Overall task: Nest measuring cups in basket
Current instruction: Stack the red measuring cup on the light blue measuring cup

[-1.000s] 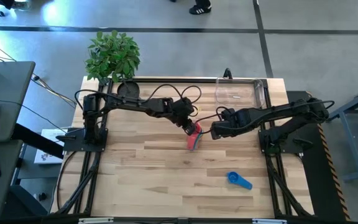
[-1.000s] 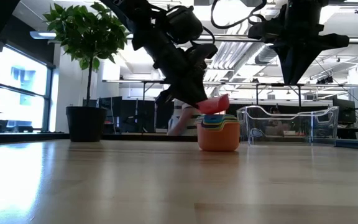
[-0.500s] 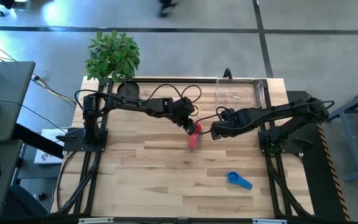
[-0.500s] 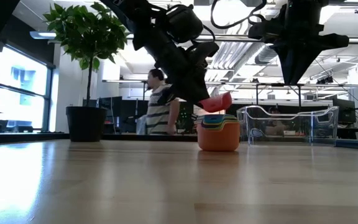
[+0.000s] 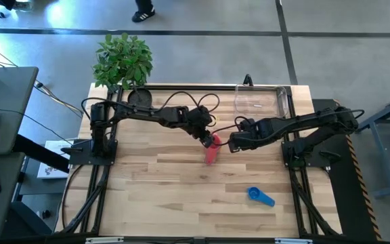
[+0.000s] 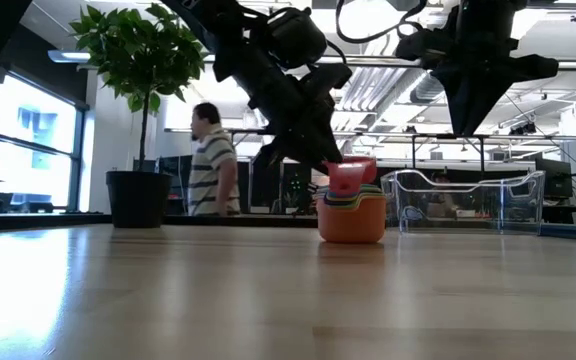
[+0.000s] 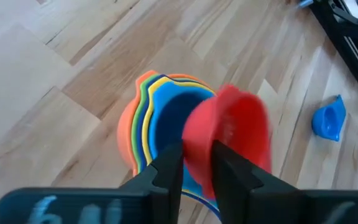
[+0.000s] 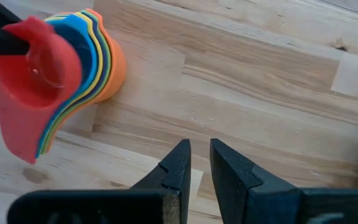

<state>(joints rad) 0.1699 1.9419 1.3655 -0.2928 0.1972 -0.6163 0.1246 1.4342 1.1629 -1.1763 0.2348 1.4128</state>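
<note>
A light wooden tabletop (image 5: 161,196) seen from above, with two dark robot arms reaching toward its middle; the left gripper (image 7: 197,163) sits over a nested stack of small plastic measuring cups (image 7: 157,121), orange outermost, then green, dark blue, yellow and light blue; its two dark fingers (image 7: 166,174) stand a narrow gap apart with the rim of a red plastic measuring cup (image 7: 232,134) between them, though whether they grip it or have begun to let it go cannot be told; the red cup rests tilted on top of the stack, not fully seated; the right gripper (image 8: 196,163) hovers just beside the stack with its fingers nearly together and nothing between them; a lone blue plastic measuring cup (image 5: 259,196) lies well apart near the front edge; the clear rectangular plastic basket (image 5: 283,102) stands at the far right corner, apparently without cups; a potted green plant (image 5: 122,59) stands at the far left corner; the step in hand appears to be adding the red cup to the stack; next, it likely needs releasing squarely, then the blue cup fetching, then the stack moving into the basket.
</note>
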